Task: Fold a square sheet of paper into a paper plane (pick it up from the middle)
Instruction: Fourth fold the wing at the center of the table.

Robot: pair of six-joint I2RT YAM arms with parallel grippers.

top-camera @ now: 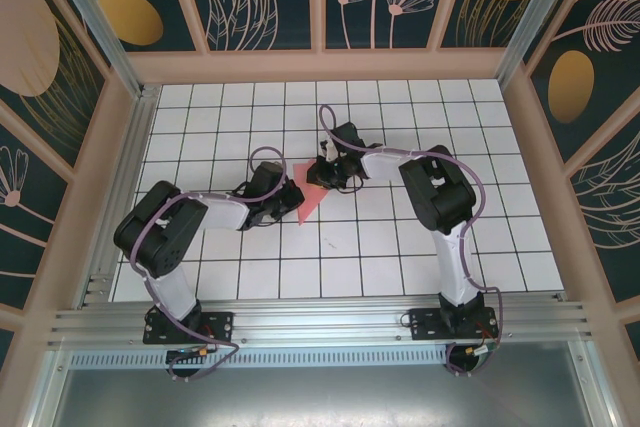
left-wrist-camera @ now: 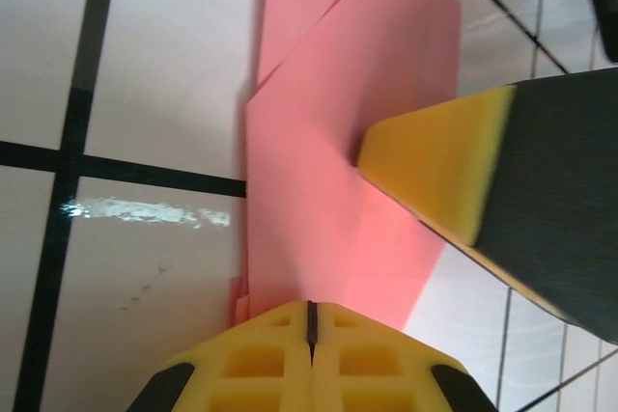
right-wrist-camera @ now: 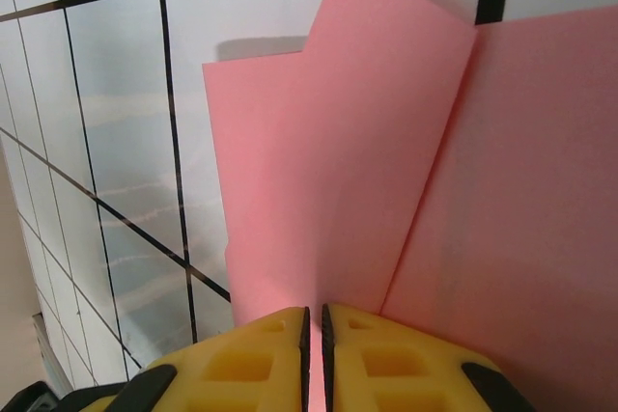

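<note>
Looking down from the top camera, I see the square sheet of paper [top-camera: 309, 203], already folded into a narrower pink shape, near the middle of the frame on the white tiled table [top-camera: 400, 247]. Both arms reach in toward it, the left from the lower left and the right from the lower right.

In my left wrist view the left gripper [left-wrist-camera: 311, 308] sits at the bottom centre, its yellow fingers pressed together with just a dark seam between them. The pink paper runs down into that seam, so I read it as pinched there. In the right half of that frame, one of the right gripper's fingers [left-wrist-camera: 435, 171] rests its yellow tip on the paper.

In the right wrist view the right gripper [right-wrist-camera: 314, 314] is narrow, with a thin slit between its fingers. The paper's crease leads straight down into that slit, and layered flaps rise toward the upper right.
</note>
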